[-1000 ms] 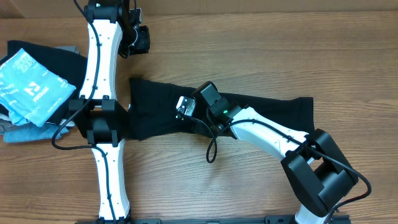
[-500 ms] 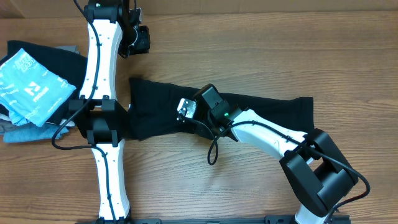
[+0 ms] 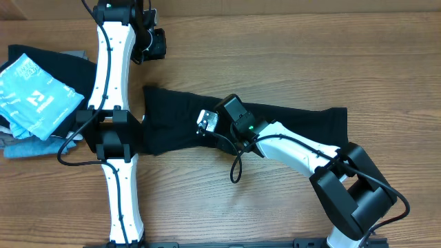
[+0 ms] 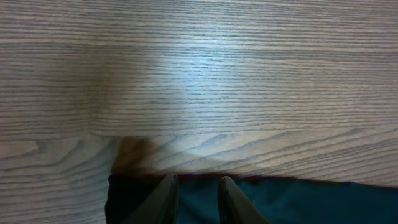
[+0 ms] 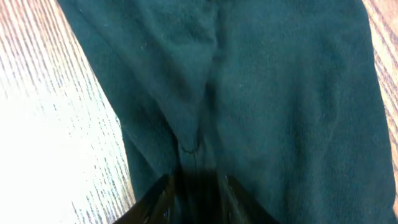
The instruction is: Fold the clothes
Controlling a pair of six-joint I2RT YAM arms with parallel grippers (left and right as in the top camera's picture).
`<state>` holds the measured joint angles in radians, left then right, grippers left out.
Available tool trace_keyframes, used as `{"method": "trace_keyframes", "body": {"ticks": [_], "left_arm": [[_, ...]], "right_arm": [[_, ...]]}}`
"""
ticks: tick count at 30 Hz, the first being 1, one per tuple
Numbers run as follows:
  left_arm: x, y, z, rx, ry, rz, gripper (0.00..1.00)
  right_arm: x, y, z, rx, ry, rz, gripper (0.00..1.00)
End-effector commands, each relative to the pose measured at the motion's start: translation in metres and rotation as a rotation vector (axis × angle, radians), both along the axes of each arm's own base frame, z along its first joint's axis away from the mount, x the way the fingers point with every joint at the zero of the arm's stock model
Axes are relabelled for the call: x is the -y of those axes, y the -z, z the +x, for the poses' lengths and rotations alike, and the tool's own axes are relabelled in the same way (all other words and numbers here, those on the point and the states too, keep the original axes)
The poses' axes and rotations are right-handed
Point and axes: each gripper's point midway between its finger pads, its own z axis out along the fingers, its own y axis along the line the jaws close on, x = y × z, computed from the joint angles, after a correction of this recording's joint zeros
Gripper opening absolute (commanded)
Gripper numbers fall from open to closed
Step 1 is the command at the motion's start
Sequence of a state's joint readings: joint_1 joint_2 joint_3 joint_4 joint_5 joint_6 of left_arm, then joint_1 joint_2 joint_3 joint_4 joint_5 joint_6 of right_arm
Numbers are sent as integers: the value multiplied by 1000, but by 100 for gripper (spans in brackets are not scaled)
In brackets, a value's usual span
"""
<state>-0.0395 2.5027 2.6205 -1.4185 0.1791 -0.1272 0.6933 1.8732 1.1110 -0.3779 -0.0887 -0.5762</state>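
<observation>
The black garment point(image 3: 303, 117) lies stretched out flat on the wooden table point(image 3: 275, 55), its long body running away from the right gripper point(image 3: 205, 125) on both sides; in the right wrist view the cloth point(image 5: 280, 93) fills nearly all the space ahead of the fingers point(image 5: 158, 194), with a raised crease running straight down into the gap between them; the right gripper point(image 5: 196, 186) is still part open around that crease, not yet pinching a fold of the garment near its lower edge, and bare table shows only off to one side of the fingertips; the left gripper point(image 3: 155, 43) hangs over bare wood well apart from the right one, beyond the garment's upper corner; in the left wrist view its fingers point(image 4: 168, 194) stand a little apart with nothing caught between them, and the gripper point(image 4: 198, 190) has open wood grain ahead of the tips while a dark edge of the garment point(image 4: 298, 199) shows just behind and below them, though whether the fingers touch that cloth cannot be told; farther out, on the far side of the left arm point(image 3: 114, 83) from both grippers, a pile of clothes point(image 3: 34, 96) sits at the table's edge, a light-blue printed piece lying on top of black and grey cloth
</observation>
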Motion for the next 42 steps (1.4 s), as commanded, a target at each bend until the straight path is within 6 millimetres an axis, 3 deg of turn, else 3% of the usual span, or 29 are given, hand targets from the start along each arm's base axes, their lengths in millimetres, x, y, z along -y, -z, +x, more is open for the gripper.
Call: {"method": "trace_keyframes", "body": {"ticks": [1, 11, 16, 25, 35, 38, 40, 42], "left_arm": [[1, 2, -1, -2, 21, 12, 25], [1, 2, -2, -8, 21, 12, 25], [1, 2, -2, -8, 21, 12, 25], [1, 2, -2, -8, 21, 12, 26], [2, 1, 1, 7, 21, 11, 27], [2, 1, 2, 8, 22, 11, 27], [2, 1, 2, 11, 22, 11, 27], [2, 0, 7, 32, 22, 10, 25]], "right_arm": [[8, 3, 1, 18, 22, -23, 30], [31, 2, 23, 49, 98, -47, 29], [32, 2, 23, 39, 101, -35, 29], [28, 4, 12, -25, 115, -9, 6], [20, 8, -26, -154, 73, -66, 5], [17, 7, -28, -166, 68, -48, 5], [15, 6, -25, -158, 79, -35, 12], [6, -10, -15, -152, 150, 18, 14]]}}
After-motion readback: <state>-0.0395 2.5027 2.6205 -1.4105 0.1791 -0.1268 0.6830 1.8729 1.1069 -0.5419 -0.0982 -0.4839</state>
